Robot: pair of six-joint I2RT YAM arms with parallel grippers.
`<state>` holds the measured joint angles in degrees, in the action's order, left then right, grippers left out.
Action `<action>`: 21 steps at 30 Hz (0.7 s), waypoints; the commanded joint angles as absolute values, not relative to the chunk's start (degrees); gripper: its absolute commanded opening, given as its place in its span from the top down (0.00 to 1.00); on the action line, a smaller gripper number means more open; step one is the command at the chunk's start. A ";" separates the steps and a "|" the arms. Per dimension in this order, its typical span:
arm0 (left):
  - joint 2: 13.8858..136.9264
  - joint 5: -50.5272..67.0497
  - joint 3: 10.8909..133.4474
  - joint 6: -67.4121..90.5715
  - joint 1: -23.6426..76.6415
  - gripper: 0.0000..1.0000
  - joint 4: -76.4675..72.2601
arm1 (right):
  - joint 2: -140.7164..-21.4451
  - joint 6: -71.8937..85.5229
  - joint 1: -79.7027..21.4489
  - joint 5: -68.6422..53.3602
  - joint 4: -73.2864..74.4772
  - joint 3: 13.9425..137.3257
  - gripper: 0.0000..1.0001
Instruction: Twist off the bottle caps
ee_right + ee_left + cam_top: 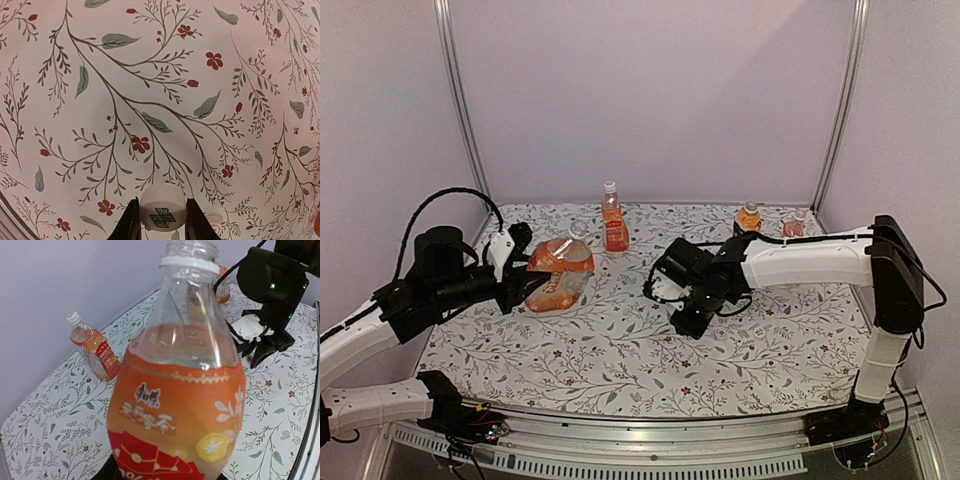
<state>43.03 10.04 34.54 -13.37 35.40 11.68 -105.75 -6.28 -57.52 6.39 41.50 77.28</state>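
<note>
My left gripper [527, 284] is shut on the lower body of a large clear bottle [180, 390] with an orange label, held tilted above the table. Its neck [192, 251] is bare, with only a white ring under the thread. My right gripper [161, 220] points down over the middle of the table, shut on a white bottle cap [163, 207] with a green print. A slim bottle [613, 222] stands at the back centre with its white cap [610, 186] on. Two small bottles [748, 217] [794, 225] stand at the back right.
The floral tablecloth [620, 360] covers the whole table. White walls with metal posts [460, 100] close the back and sides. The right arm [810, 262] reaches across from the right edge, and a metal rail [670, 440] runs along the near edge.
</note>
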 commanded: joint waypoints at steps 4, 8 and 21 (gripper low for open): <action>42.57 12.94 33.84 -11.87 34.54 0.86 10.55 | -110.53 -2.10 -56.13 3.88 40.62 76.05 0.99; 42.67 13.86 33.92 -11.82 34.54 0.86 10.55 | -112.41 -1.82 -55.65 2.77 40.74 75.64 0.90; 43.32 16.71 35.39 -13.21 34.54 0.85 10.63 | -108.36 -0.26 -55.31 3.44 44.48 79.84 0.10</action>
